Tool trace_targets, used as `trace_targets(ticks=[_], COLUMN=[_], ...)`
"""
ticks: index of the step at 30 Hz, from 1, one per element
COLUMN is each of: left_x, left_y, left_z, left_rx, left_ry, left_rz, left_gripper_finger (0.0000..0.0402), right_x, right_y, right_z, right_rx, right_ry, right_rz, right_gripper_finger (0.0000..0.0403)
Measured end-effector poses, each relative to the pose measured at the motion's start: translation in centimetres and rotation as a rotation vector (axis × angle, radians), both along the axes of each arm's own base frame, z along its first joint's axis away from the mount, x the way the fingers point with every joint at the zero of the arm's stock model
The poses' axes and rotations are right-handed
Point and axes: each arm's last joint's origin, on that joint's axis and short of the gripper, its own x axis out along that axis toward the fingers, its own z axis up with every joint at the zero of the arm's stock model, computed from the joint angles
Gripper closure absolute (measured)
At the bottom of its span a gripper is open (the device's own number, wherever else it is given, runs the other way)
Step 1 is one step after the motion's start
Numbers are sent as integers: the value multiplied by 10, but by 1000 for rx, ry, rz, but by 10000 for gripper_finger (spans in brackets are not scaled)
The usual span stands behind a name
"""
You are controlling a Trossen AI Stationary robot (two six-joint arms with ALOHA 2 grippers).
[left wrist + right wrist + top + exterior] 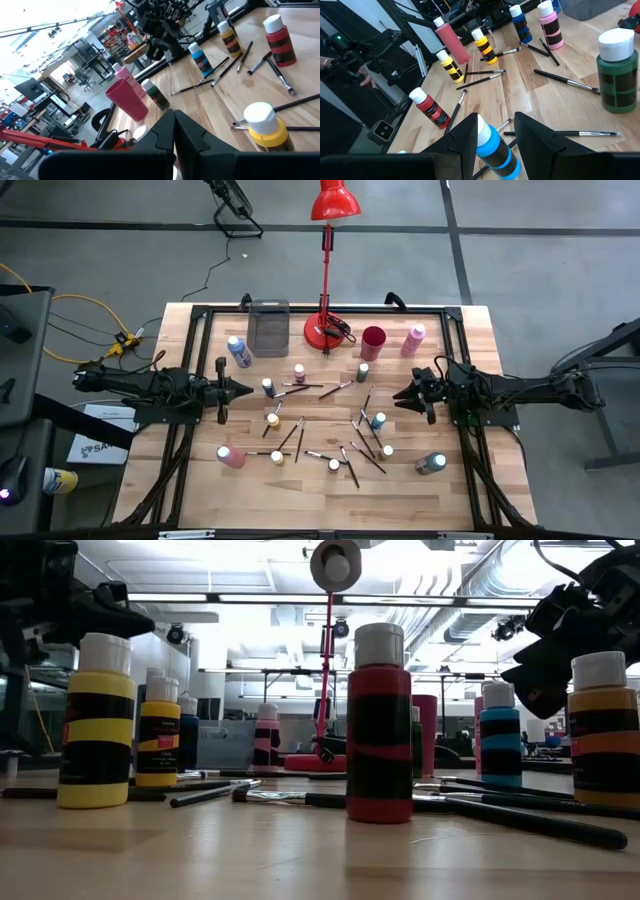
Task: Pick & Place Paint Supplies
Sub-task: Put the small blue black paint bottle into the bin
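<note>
1. The right gripper (494, 131) has its two fingers partly open. A blue paint bottle (495, 148) stands beyond and below their tips, so they don't squeeze it yet.
2. That blue bottle (378, 421) stands on the table, a good way from the red lamp (326, 330), toward the near edge.
3. It looks small, light and hard, with a smooth, slippery side. I think the middle of the body, under the white cap, is the best place to hold it. It could tip over easily.
4. The right arm lies low and flat, reaching toward the middle of the table.
5. The left gripper (246, 390) is closed tight and holds nothing. It waits on the other side of the lamp.
6. More bottles and thin paintbrushes (352, 450) lie scattered near the blue bottle. The grey bin (268, 327) sits just beside the lamp.
</note>
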Motion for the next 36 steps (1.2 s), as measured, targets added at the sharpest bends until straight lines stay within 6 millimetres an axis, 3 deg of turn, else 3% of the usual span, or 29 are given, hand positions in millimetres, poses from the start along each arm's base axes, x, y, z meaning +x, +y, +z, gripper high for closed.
trace_targets(ticks=[16, 21, 25, 30, 36], left_x=[0, 0, 3, 10, 26], left_y=[0, 0, 0, -1, -1], left_z=[0, 0, -3, -4, 17], left_rx=[-2, -110, -185, -246, -257], left_ry=[7, 4, 40, 117, 170], left_rz=[13, 17, 26, 44, 181], left_gripper_finger=[398, 395, 362, 284, 254], right_x=[0, 0, 0, 0, 0], right_y=[0, 0, 0, 0, 0], right_z=[0, 0, 0, 0, 0], right_rx=[0, 0, 0, 0, 0], right_ry=[0, 0, 0, 0, 0], right_rz=[0, 0, 0, 0, 0], right_gripper_finger=[280, 280, 280, 280, 280])
